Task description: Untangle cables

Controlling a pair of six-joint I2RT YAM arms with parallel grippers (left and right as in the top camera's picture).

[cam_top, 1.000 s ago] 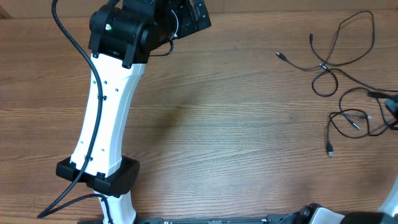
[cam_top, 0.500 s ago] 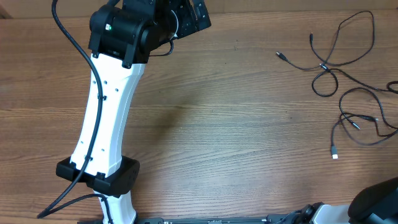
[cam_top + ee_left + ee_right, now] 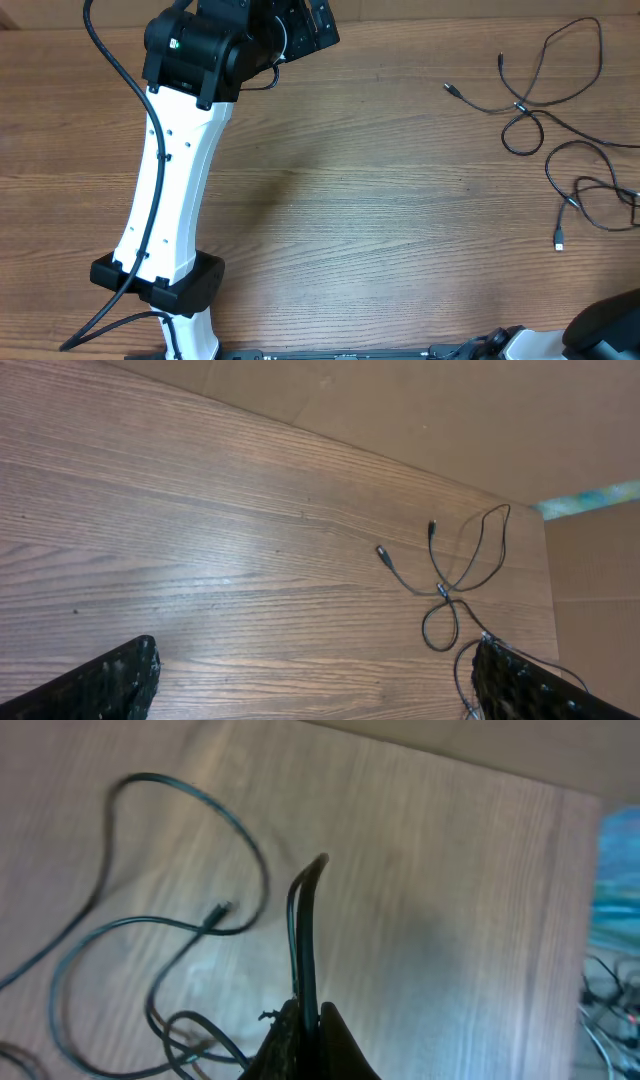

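Observation:
The cables (image 3: 545, 95) are thin black cords lying in loose loops at the table's far right, with one plug end (image 3: 451, 89) pointing left and a silver-tipped plug (image 3: 559, 243) lower down. In the left wrist view the cables (image 3: 448, 585) lie ahead and to the right. My left gripper (image 3: 315, 660) is open over bare wood, with nothing between its fingers (image 3: 110, 682). My right gripper (image 3: 310, 1015) is shut on a folded strand of cable (image 3: 303, 935) that sticks up past the jaws. More cable loops (image 3: 150, 925) trail to its left.
The left arm (image 3: 170, 190) stretches from the table's front left up to the back edge. Part of the right arm (image 3: 605, 330) shows at the bottom right corner. A cardboard wall (image 3: 400, 410) stands behind the wooden table (image 3: 380, 200).
The lower cable loops and the silver-tipped plug have slid right toward the table's edge. The right gripper has left the overhead view at the right edge. The left arm has not moved.

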